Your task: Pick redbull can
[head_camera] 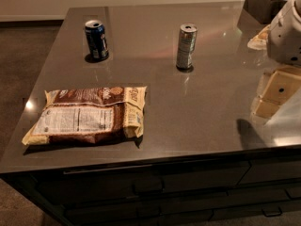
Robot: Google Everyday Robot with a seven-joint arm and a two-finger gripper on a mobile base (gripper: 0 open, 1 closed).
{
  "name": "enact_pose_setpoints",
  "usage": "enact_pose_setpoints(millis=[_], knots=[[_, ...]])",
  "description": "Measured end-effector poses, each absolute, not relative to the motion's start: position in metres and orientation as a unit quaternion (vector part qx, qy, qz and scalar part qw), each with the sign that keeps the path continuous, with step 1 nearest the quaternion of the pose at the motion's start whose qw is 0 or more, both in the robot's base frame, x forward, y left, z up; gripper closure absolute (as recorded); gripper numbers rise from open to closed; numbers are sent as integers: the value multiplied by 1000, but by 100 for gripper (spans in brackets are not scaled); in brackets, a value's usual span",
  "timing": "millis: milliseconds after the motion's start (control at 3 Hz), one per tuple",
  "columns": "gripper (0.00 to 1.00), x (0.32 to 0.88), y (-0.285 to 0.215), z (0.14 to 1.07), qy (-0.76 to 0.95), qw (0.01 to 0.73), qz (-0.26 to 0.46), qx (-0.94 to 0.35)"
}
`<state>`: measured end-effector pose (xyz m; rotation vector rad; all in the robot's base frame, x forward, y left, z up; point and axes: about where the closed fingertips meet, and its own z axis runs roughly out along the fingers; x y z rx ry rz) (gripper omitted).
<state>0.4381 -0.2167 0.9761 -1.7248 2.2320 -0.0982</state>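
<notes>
Redbull can [186, 46] stands upright about halfway back on the worktop [197, 121], about mid-width. The gripper [275, 98] hangs by the right edge, well apart from it; it's fully open. I'd come in level from the right and grab mid-height. That path looks bare. The blue can [96, 40] far-left and the snack bag [87, 116] front-left sit out of the way.

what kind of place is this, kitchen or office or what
Probably an office break area or kitchenette: a grey counter with drawers below, and snacks set out, a snack bag, the redbull can and a blue can. The gripper hangs over the counter's right side.
</notes>
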Motion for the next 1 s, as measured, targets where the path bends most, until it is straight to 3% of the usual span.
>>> enact_pose_setpoints(millis=[1000], knots=[[0, 483, -204, 980, 795, 194, -3, -575]])
